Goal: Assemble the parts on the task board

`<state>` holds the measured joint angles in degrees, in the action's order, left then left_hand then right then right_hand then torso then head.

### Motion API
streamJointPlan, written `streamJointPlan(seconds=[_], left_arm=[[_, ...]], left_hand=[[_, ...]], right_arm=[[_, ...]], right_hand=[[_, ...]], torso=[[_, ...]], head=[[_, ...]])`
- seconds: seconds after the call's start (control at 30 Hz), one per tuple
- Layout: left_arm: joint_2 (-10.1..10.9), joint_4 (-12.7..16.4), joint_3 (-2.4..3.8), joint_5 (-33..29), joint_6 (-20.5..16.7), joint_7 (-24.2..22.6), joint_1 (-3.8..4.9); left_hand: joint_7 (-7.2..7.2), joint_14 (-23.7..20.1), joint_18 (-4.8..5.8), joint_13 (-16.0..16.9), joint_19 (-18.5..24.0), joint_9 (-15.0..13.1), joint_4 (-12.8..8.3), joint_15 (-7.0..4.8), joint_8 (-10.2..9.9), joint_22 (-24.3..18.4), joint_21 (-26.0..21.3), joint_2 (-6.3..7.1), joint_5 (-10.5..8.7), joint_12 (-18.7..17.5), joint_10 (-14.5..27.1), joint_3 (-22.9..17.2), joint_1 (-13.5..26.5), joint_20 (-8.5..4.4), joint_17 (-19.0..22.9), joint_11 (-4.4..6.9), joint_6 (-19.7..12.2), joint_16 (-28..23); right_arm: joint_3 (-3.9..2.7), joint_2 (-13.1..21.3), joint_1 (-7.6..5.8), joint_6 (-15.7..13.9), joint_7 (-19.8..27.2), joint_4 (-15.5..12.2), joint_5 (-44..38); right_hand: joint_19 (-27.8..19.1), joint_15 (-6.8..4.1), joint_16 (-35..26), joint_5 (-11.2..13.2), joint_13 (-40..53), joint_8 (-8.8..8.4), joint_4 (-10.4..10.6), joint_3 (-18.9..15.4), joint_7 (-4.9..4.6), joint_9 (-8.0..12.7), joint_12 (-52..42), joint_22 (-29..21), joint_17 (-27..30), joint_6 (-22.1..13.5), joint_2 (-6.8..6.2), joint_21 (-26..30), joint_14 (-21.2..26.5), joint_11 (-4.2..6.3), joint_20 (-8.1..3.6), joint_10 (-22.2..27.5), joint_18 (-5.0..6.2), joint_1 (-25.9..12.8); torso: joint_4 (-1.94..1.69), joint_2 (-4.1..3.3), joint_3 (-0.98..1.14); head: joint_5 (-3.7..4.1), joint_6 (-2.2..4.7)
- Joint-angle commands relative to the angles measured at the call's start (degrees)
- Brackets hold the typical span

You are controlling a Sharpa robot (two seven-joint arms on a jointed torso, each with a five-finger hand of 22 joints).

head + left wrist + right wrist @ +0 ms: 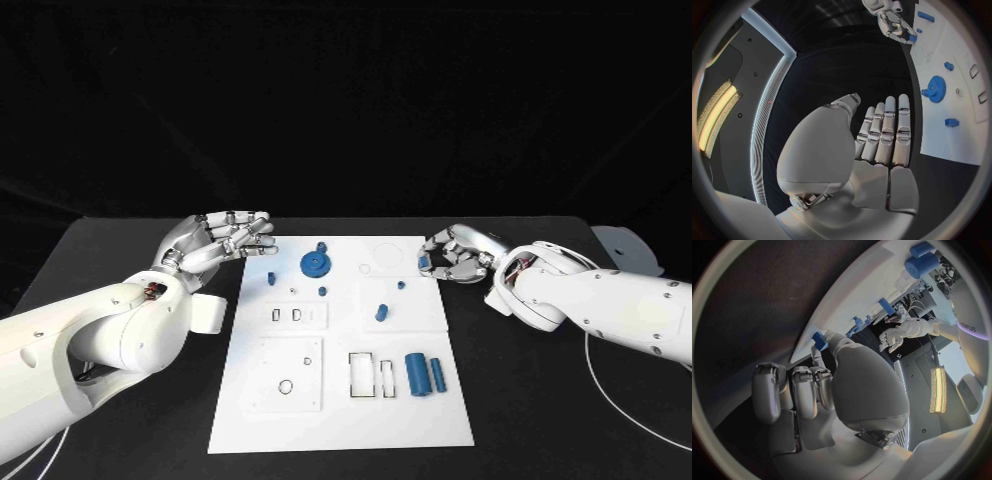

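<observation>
The white task board (346, 420) lies mid-table. On its far part stand a blue gear (316, 264) and several small blue parts, one of them (270, 277) near the left edge. A blue cylinder (415, 373) and a blue bar (437, 375) lie side by side on the near right part. My left hand (224, 240) hovers off the board's far left corner, fingers straight and holding nothing (882, 135). My right hand (459, 255) sits at the board's far right edge with fingers curled, pinching a small blue part (820, 340) at its fingertips.
Rectangular slots (372, 375) and an oval hole (287, 386) open in the board's near half. A white piece (623, 245) lies at the table's far right, and a white cable (606, 390) runs beside my right arm.
</observation>
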<state>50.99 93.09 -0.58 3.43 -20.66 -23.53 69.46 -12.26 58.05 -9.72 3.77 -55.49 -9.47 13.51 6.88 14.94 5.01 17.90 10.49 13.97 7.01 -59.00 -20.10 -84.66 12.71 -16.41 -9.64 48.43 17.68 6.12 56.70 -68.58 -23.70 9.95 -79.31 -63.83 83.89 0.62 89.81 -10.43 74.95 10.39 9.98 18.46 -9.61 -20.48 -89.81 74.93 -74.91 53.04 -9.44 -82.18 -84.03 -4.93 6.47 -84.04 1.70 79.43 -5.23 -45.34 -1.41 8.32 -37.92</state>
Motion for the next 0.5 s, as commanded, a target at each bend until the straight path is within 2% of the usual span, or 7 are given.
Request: streamJointPlan(seconds=[0.03,0.23,0.37,0.4,0.43,0.5], left_arm=[[-0.1,0.1,0.04,0.1,0.9,-0.4,0.02],[-0.1,0.1,0.04,0.1,0.9,-0.3,0.02],[-0.1,0.1,0.04,0.1,0.9,-0.3,0.02],[-0.1,0.1,0.04,0.1,0.9,-0.3,0.02],[-0.1,0.1,0.04,0.1,0.9,-0.3,0.02],[-0.1,0.1,0.04,0.1,0.9,-0.3,0.02]], left_hand=[[-0.71,0.0,-0.78,0.0,-0.4,0.1,-0.1,0.1,-0.2,-0.1,0.1,0.03,-0.28,-0.3,0.0,-0.2,-0.4,0.13,-0.1,-0.19,-0.3,-0.3],[-0.71,0.0,-0.78,0.0,-0.4,0.1,-0.1,0.1,-0.2,-0.1,0.1,0.03,-0.28,-0.3,0.0,-0.2,-0.4,0.13,-0.1,-0.19,-0.3,-0.3],[-0.73,0.0,-0.78,0.0,-0.4,0.1,-0.1,0.1,-0.2,-0.1,0.1,-0.01,-0.27,-0.4,0.0,-0.3,-0.4,0.12,-0.1,-0.19,-0.3,-0.3],[-0.73,0.0,-0.78,0.0,-0.4,0.1,-0.1,0.1,-0.2,-0.1,0.1,-0.01,-0.27,-0.4,0.0,-0.3,-0.4,0.12,-0.1,-0.19,-0.3,-0.3],[-0.73,0.0,-0.78,0.0,-0.4,0.1,-0.1,0.1,-0.2,-0.1,0.1,-0.01,-0.27,-0.4,0.0,-0.3,-0.4,0.12,-0.1,-0.19,-0.3,-0.3],[-0.73,0.0,-0.78,0.0,-0.4,0.1,-0.1,0.1,-0.2,-0.1,0.1,-0.01,-0.27,-0.4,0.0,-0.3,-0.4,0.12,-0.1,-0.19,-0.3,-0.3]], right_arm=[[0.0,-0.1,0.06,1.0,0.1,0.1,-0.4],[0.0,-0.2,0.07,0.8,0.1,0.2,-0.5],[0.0,-0.3,0.07,0.5,0.1,0.2,-0.5],[0.0,-0.3,0.07,0.4,0.1,0.2,-0.5],[0.0,-0.3,0.07,0.2,0.1,0.3,-0.5],[0.0,-0.4,0.07,-0.2,0.0,0.3,-0.4]], right_hand=[[0.8,-0.17,0.2,0.2,15.0,0.4,-0.1,0.7,0.14,-0.1,-0.2,7.7,-15.1,0.6,0.4,-0.4,-6.0,0.11,0.06,-6.0,0.51,0.7],[1.0,-0.44,0.2,0.6,15.0,0.82,-0.6,2.2,0.6,-0.3,-0.2,8.0,-15.1,2.0,1.34,-0.6,-6.0,0.51,-0.17,-6.0,0.44,0.8],[1.2,-0.99,0.2,1.3,15.0,1.68,-1.1,3.5,1.39,-0.7,-0.2,8.3,-15.1,3.7,2.31,-0.8,-6.0,1.17,-0.6,-6.0,0.38,0.9],[1.2,-1.17,0.2,1.7,15.0,1.89,-1.3,3.8,1.58,-0.8,-0.2,8.3,-15.1,4.0,2.51,-0.8,-6.0,1.35,-0.76,-6.0,0.37,0.8],[1.3,-1.44,0.2,3.5,15.0,2.21,-1.6,4.5,1.88,-1.0,-0.2,8.4,-15.1,4.5,2.91,-0.9,-6.0,1.62,-1.0,-6.0,0.33,0.8],[1.4,-1.58,0.2,3.9,15.0,2.46,-1.8,5.0,2.07,-1.1,-0.2,8.5,-15.1,4.8,3.13,-1.0,-6.0,1.79,-1.16,-6.0,0.31,0.6]], torso=[[-0.04,0.02,0.0],[-0.01,0.01,0.01],[0.01,0.04,0.01],[-0.03,0.04,0.0],[-0.02,0.03,-0.01],[-0.02,0.02,-0.02]], head=[[0.02,-0.01],[-0.04,-0.07],[0.03,-0.18],[0.1,-0.21],[0.12,-0.22],[0.15,-0.23]])
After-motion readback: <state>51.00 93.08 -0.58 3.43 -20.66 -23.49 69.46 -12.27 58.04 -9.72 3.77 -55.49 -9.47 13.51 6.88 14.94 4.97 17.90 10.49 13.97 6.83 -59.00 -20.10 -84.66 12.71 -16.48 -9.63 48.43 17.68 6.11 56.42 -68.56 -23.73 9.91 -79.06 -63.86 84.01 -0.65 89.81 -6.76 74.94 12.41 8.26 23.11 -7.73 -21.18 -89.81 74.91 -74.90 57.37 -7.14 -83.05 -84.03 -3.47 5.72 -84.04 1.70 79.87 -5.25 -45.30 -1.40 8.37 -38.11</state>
